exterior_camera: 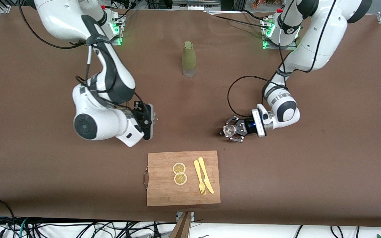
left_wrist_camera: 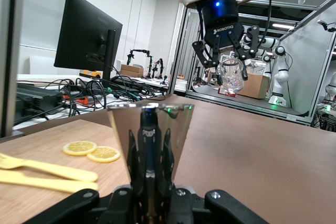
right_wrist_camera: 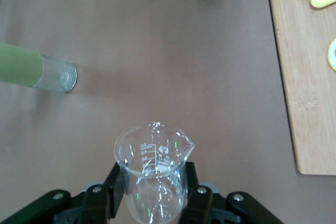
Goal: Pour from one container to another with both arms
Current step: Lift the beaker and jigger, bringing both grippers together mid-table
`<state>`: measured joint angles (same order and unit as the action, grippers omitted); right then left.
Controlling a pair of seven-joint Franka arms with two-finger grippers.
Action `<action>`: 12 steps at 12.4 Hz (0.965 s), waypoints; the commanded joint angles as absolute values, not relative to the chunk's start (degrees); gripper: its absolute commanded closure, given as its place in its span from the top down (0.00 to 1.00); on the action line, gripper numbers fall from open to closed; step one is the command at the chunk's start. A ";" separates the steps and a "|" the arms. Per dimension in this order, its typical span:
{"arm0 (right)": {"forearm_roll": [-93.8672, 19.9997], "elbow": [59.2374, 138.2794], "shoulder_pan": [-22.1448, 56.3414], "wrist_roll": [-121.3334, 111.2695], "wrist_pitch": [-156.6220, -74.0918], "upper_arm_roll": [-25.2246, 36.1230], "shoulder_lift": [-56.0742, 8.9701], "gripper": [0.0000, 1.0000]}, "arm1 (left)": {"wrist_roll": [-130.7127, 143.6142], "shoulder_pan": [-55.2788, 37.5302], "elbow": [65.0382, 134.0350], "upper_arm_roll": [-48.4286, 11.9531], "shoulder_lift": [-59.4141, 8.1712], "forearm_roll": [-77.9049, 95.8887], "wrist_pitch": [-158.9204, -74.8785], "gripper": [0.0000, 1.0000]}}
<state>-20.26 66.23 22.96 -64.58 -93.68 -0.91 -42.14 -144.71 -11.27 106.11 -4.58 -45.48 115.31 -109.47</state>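
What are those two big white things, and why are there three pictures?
They are two robot arms with small black pinchers called grippers. The big picture comes from a camera high up, facing the robots. The other two come from little cameras on each arm's wrist, so you see what each gripper holds up close.

The left gripper is over the brown table, shut on a shiny metal cup. The right gripper, also over the table, is shut on a glass beaker.

On the table stands a green bottle. Nearer the front camera lies a wooden board with two lemon slices, a yellow fork and a yellow knife.

The robots are meant to pour from one container into another.
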 commanded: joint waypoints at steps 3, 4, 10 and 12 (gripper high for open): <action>-15.48 63.99 27.24 -56.62 -95.36 -0.35 -41.57 0.31 | -147.39 -18.70 106.26 -3.69 -44.12 124.17 -114.86 0.00; -14.69 63.72 28.12 -55.30 -95.36 -0.35 -41.57 0.31 | -147.39 -20.11 106.00 -3.52 -44.30 125.58 -115.40 0.00; -9.33 63.72 33.39 -47.47 -98.43 -0.26 -41.75 0.32 | -147.39 -27.58 103.54 -2.55 -46.31 134.19 -120.14 0.00; -8.97 63.72 34.19 -45.36 -99.05 -0.18 -41.84 0.32 | -147.39 -32.14 103.01 0.68 -46.84 138.06 -120.59 0.00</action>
